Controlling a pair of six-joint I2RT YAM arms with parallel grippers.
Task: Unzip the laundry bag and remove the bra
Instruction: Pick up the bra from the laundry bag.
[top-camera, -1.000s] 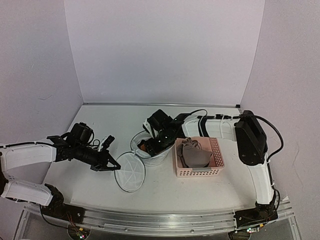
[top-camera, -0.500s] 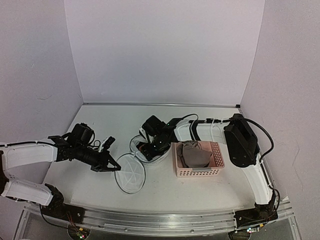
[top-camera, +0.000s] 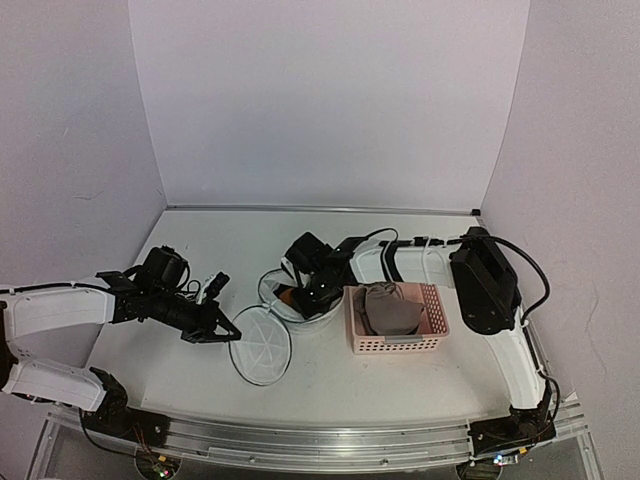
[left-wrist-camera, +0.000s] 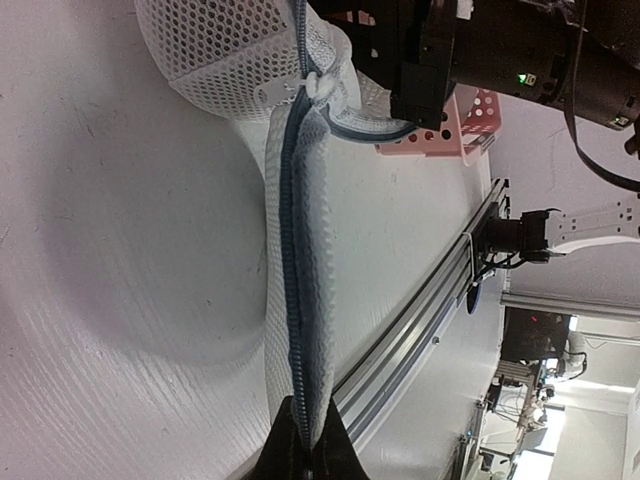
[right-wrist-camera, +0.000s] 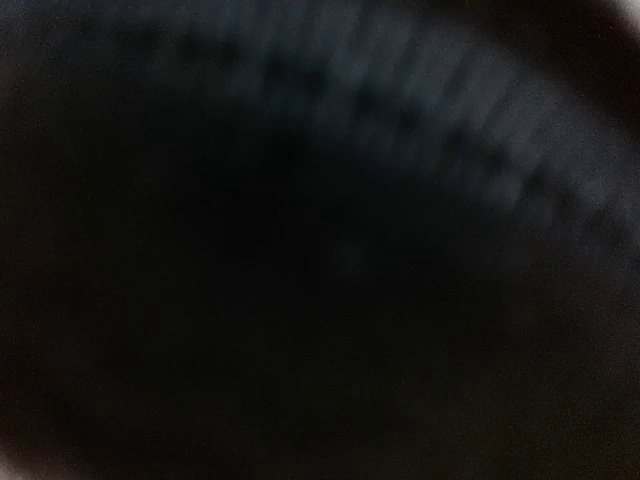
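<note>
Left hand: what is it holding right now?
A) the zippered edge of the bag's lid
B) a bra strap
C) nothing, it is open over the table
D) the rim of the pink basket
A: the left wrist view shows the left hand shut on the zippered rim of the lid, which is flipped open off the laundry bag.

The laundry bag (top-camera: 300, 315) sits unzipped, lid (top-camera: 260, 343) held up by the left gripper.

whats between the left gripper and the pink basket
Top view: the laundry bag, its opened lid pinched by the left gripper, its mesh body beside the pink basket, with the right gripper reaching inside.
</note>
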